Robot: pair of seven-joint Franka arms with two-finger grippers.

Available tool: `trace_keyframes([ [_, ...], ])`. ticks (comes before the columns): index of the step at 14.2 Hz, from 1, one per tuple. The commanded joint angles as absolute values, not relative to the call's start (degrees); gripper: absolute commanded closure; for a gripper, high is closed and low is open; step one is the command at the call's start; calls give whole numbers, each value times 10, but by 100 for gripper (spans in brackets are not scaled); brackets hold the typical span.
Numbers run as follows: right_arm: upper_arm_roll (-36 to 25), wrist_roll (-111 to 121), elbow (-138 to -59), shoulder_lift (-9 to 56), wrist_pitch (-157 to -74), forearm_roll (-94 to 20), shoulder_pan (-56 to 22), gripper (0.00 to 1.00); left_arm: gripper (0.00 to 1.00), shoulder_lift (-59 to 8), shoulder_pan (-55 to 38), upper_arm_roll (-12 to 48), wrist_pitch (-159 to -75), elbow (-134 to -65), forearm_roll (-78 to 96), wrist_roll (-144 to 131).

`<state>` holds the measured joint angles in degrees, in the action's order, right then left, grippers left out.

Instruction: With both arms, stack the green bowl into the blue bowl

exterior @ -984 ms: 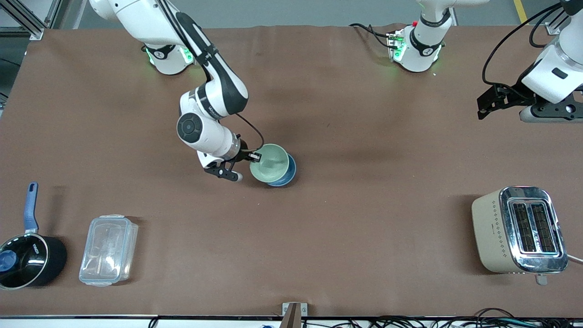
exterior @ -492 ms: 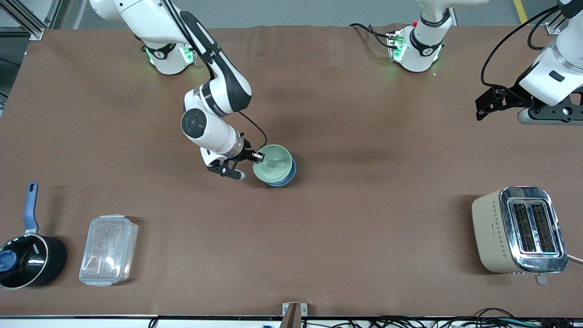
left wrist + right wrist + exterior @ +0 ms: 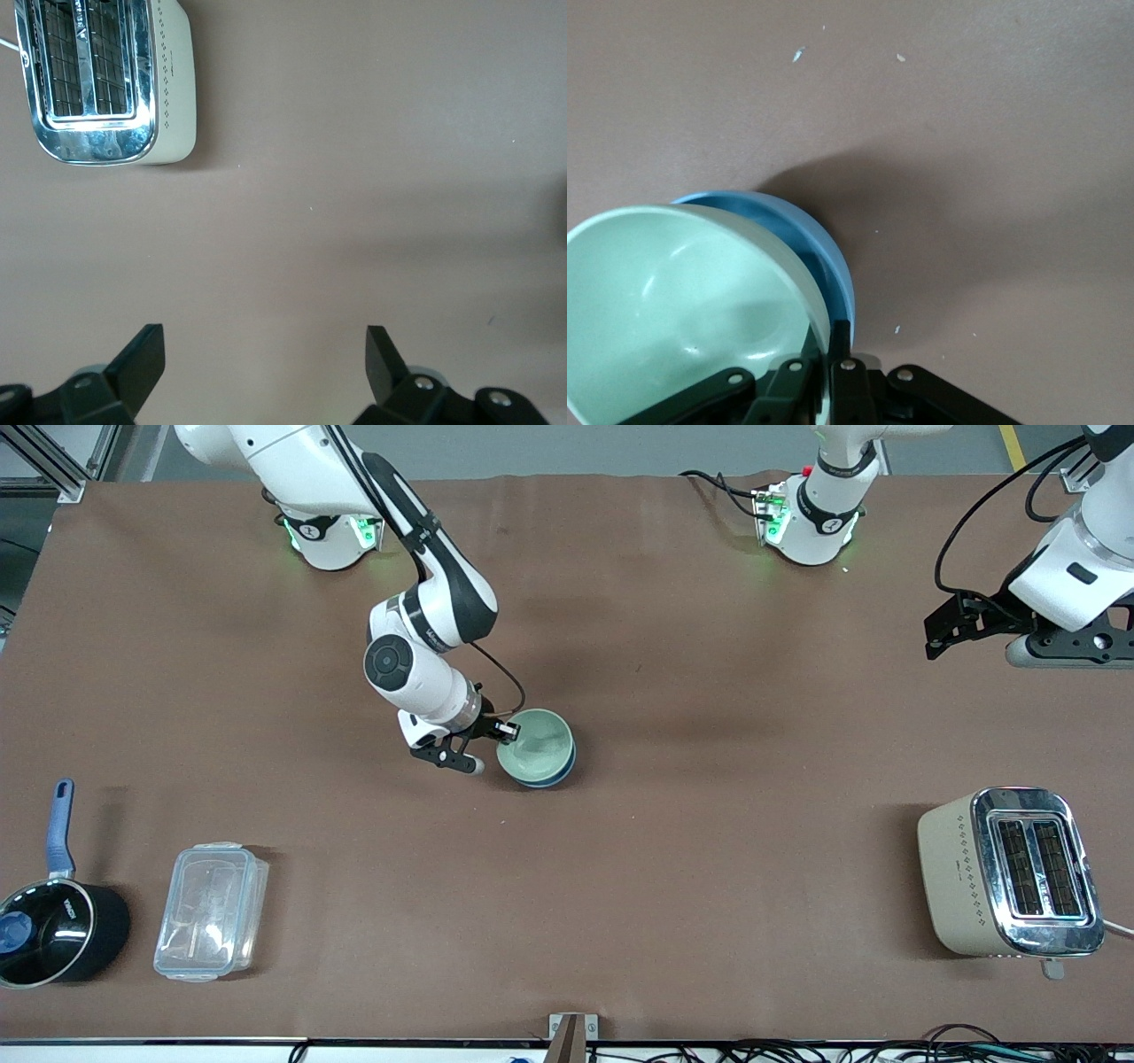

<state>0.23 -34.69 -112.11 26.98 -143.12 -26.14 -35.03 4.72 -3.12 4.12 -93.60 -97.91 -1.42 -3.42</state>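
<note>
The pale green bowl (image 3: 534,744) sits tilted inside the blue bowl (image 3: 560,769) near the middle of the table. My right gripper (image 3: 507,732) is shut on the green bowl's rim at the side toward the right arm's end. In the right wrist view the green bowl (image 3: 682,301) rests within the blue bowl (image 3: 819,252), and my right gripper (image 3: 828,345) pinches the green rim. My left gripper (image 3: 941,633) is open and empty, held high over the left arm's end of the table; it waits. In the left wrist view its fingers (image 3: 142,359) stand wide apart over bare table.
A beige and chrome toaster (image 3: 1010,872) stands near the front camera at the left arm's end, also seen in the left wrist view (image 3: 102,80). A black saucepan (image 3: 53,930) with a blue handle and a clear lidded container (image 3: 211,911) stand at the right arm's end.
My right gripper has carried the green bowl a little toward the left arm's end and lower, so it sits deeper in the blue bowl. The left arm has barely moved.
</note>
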Motion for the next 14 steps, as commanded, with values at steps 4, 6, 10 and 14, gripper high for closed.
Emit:
trace_keyframes([
  [4, -6, -351, -1124, 270, -1439, -270, -358, 56, 0, 44, -33, 39, -937, -969, -4, -25],
  [6, -8, -354, -1120, 254, -1432, -270, -354, 11, 0, 44, -33, 39, -937, -967, -4, -25],
  [10, -42, -359, -1103, 179, -1351, -263, -345, 0, 0, 44, -33, 39, -937, -965, -4, -26],
  [14, -147, -352, -1023, 102, -1161, -138, -344, 0, 0, 44, -33, 39, -937, -965, -4, -25],
])
